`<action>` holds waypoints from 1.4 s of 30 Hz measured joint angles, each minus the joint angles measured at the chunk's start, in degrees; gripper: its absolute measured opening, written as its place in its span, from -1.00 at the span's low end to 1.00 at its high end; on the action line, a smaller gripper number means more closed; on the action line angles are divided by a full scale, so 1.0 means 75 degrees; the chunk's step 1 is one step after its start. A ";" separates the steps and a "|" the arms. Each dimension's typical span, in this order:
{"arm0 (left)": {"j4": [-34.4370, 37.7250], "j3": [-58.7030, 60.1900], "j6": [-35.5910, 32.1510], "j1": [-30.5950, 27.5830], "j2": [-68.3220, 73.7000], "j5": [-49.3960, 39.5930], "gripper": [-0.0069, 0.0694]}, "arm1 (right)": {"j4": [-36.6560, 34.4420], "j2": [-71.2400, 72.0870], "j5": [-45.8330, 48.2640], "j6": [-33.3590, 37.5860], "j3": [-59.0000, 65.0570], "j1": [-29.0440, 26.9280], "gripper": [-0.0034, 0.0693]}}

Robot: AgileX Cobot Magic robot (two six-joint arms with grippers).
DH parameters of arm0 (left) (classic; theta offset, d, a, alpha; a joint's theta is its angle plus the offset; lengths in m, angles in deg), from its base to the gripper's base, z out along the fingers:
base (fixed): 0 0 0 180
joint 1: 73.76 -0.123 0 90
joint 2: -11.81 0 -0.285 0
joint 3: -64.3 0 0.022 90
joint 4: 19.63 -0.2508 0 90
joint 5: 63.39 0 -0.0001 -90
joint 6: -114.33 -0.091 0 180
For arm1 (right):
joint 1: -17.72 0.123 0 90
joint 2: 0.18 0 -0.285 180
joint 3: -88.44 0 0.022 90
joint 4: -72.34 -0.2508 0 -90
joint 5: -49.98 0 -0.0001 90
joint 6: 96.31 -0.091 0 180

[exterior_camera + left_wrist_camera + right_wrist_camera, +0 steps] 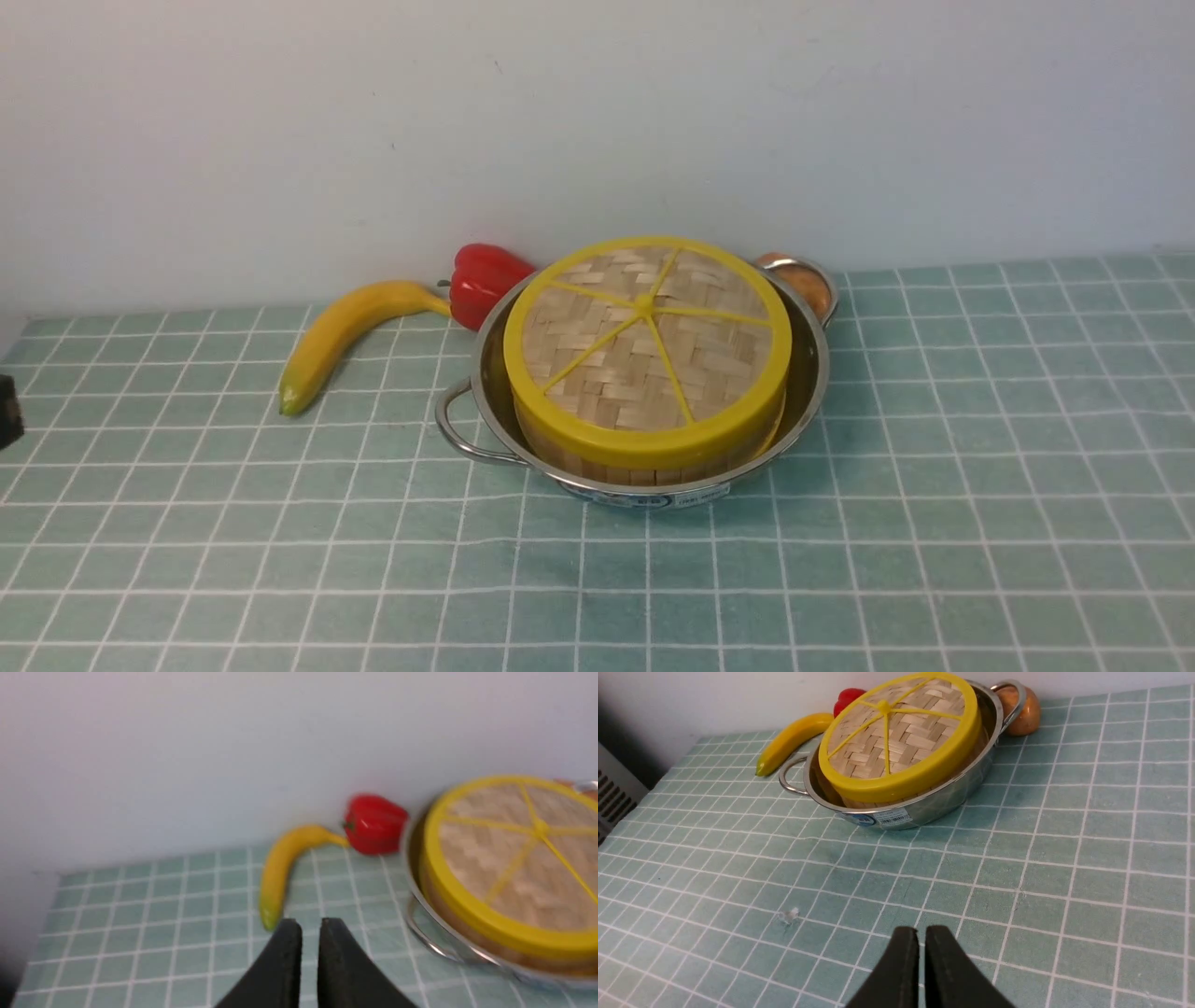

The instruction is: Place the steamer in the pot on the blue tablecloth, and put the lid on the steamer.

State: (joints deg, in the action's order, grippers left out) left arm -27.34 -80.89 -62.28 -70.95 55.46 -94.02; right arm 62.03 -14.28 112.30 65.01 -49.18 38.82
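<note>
You get soft, even light with faint shadows. Your left wrist view is blurred throughout; glare streaks the pot (pixel 943 798) wall.

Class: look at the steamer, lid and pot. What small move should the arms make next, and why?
Probably none beyond resting clear: the woven yellow-rimmed lid covers the bamboo steamer inside the shiny steel pot, and neither the left pincer nor the right pincer holds anything.

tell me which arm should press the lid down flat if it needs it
Left, probably: the left hand is high up and well away from the pot, but has the lid large in its view; the right hand looks farther back.
</note>
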 joint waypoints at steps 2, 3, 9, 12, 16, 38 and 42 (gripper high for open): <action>0.0000 0.0823 0.0007 -0.0530 -0.0482 0.0784 -0.65 | -0.0019 0.0000 0.0000 -0.0020 0.0000 0.0000 -0.77; 0.0000 0.1240 0.0014 -0.0736 -0.0706 0.1053 -0.65 | -0.0019 0.0000 0.0000 -0.0027 0.0000 0.0000 -0.77; -0.0017 0.4117 0.0014 -0.1639 -0.2559 0.1745 -0.65 | -0.0035 0.0000 0.0000 -0.0042 0.0000 0.0000 -0.71; -0.0017 0.5048 0.0014 -0.1696 -0.3500 0.1783 -0.62 | -0.0035 0.0000 0.0000 -0.0049 0.0000 0.0000 -0.68; -0.0017 0.5493 0.0014 -0.1696 -0.4160 0.1877 -0.62 | -0.0035 0.0000 0.0000 -0.0049 0.0000 0.0000 -0.64; -0.0026 0.5706 0.0014 -0.1702 -0.4643 0.2058 -0.52 | -0.0035 0.0000 0.0000 -0.0049 0.0000 0.0000 -0.51; -0.0026 0.5706 0.0014 -0.1702 -0.4643 0.2058 -0.51 | -0.0020 0.0000 0.0000 -0.0049 0.0000 0.0000 -0.48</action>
State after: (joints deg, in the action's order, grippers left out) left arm -27.53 -38.10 -62.17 -83.71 20.64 -78.58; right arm 61.88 -14.28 112.30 64.64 -49.18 38.82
